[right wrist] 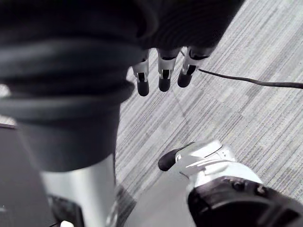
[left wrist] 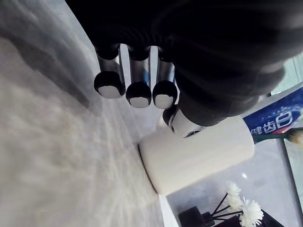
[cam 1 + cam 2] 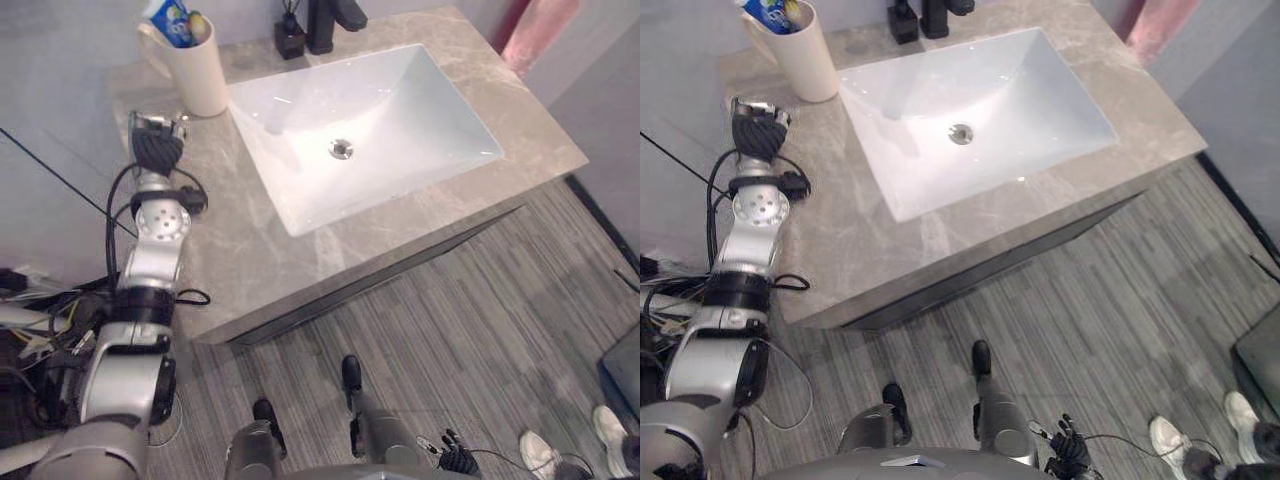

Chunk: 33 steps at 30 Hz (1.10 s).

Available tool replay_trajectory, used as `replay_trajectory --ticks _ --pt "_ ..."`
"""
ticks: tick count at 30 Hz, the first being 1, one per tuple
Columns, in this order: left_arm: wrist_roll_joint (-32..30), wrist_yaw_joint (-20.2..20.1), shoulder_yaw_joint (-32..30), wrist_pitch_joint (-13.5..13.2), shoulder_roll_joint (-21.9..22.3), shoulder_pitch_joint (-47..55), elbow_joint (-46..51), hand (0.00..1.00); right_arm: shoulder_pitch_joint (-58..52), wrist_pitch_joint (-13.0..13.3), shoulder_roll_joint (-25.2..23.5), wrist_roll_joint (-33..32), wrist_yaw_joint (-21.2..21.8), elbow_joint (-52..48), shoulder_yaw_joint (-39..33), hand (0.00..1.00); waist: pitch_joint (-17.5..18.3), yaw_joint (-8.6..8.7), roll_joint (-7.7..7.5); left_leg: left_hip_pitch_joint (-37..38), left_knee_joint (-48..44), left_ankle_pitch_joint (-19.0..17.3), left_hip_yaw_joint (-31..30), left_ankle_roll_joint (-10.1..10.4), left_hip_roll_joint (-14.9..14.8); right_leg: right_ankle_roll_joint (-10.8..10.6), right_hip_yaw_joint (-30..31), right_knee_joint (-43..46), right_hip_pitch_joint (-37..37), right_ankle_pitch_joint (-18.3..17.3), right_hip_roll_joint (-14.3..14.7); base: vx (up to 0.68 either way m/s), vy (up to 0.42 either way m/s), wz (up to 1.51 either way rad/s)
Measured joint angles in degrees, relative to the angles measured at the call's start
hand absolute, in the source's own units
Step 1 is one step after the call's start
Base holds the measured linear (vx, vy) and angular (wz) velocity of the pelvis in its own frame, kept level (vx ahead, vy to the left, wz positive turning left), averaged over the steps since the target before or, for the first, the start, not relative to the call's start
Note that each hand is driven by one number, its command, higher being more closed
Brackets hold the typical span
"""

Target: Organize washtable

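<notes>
A cream cup (image 3: pixel 200 75) with a handle stands at the back left corner of the grey stone washtable (image 3: pixel 230 250), holding a blue toothpaste tube (image 3: pixel 170 20) and a toothbrush. My left hand (image 3: pixel 155 145) rests over the counter just in front of the cup, apart from it. Its fingers (image 2: pixel 130 90) are curled closed and hold nothing, and the cup (image 2: pixel 199 153) shows past them. My right hand (image 3: pixel 455 460) hangs low beside me above the floor, fingers (image 1: pixel 163 71) relaxed and empty.
A white rectangular sink (image 3: pixel 400 100) fills the counter's middle, with a black faucet (image 3: pixel 330 20) and a black reed diffuser (image 3: pixel 290 35) behind it. A pink cloth (image 3: pixel 540 30) hangs at the back right. A person's white shoes (image 3: pixel 540 455) stand on the striped floor.
</notes>
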State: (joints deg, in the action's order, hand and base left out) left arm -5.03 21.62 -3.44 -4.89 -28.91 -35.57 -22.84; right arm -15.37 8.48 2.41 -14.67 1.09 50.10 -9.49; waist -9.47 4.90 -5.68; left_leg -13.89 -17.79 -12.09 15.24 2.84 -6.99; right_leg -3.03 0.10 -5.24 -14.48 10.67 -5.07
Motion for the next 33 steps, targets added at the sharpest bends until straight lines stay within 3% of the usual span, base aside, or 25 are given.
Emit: replay_trajectory --ticks 7,9,14,18,22,29,33 --pt "0.1 -2.6 -1.2 -2.2 9.1 22.4 19.6 1.00 -0.2 -0.4 1.2 0.1 0.0 2.5 -2.1 0.00 3.1 -3.47 3.54 5.4 6.4 2.8 -3.7 0.3 0.8 0.8 -5.7 0.0 4.8 -0.6 0.0 0.04 -0.040 0.27" --pt "0.2 -3.7 -1.0 -3.7 11.0 27.2 24.1 1.00 -0.2 -0.4 1.5 0.1 -0.1 3.8 -2.6 0.00 4.0 -4.65 3.98 6.7 7.7 3.7 -4.7 0.1 1.4 0.7 -7.0 0.0 6.2 -0.9 -0.5 -0.01 0.011 0.28" --pt "1.9 -6.1 0.2 -7.2 14.6 38.1 30.3 1.00 -0.9 -0.5 1.5 0.1 -0.9 4.7 -3.3 0.00 7.4 -5.60 4.21 8.2 9.9 5.2 -7.7 -0.2 3.2 -0.3 -10.0 0.0 8.8 -2.9 -2.3 -0.05 0.006 0.35" --pt "3.9 -7.8 0.7 -7.4 18.6 45.7 29.6 1.00 -0.9 -0.5 1.5 0.1 -1.2 6.5 -3.7 0.00 10.4 -6.06 4.17 9.0 12.8 6.9 -9.8 0.1 3.8 -1.2 -12.1 0.0 10.0 -4.5 -2.8 -0.06 -0.012 0.32" --pt "6.2 -9.6 1.3 -7.3 22.1 49.9 19.9 1.00 -0.9 -1.6 1.5 0.1 -1.7 6.9 -3.7 0.00 10.8 -7.11 3.82 10.7 15.0 8.1 -11.4 0.4 3.9 -1.6 -13.6 -0.1 11.7 -5.1 -3.0 -0.03 -0.011 0.20" --pt "6.3 -12.3 0.7 -2.1 24.4 50.8 -17.5 1.00 0.7 -2.8 1.4 0.3 -3.4 9.9 -3.7 0.00 11.9 -7.00 3.29 14.6 18.6 9.8 -12.6 0.8 4.0 -2.4 -15.0 0.0 14.6 -5.8 -3.0 0.05 -0.015 0.10" --pt "8.9 -13.5 -5.3 -1.0 24.1 45.4 -34.7 1.00 2.5 -3.3 1.5 1.5 -3.6 12.8 -4.4 0.00 11.8 -6.86 3.34 17.6 18.5 9.9 -12.6 0.3 4.3 -2.3 -15.2 0.0 17.6 -5.8 -3.1 0.07 -0.005 0.01"
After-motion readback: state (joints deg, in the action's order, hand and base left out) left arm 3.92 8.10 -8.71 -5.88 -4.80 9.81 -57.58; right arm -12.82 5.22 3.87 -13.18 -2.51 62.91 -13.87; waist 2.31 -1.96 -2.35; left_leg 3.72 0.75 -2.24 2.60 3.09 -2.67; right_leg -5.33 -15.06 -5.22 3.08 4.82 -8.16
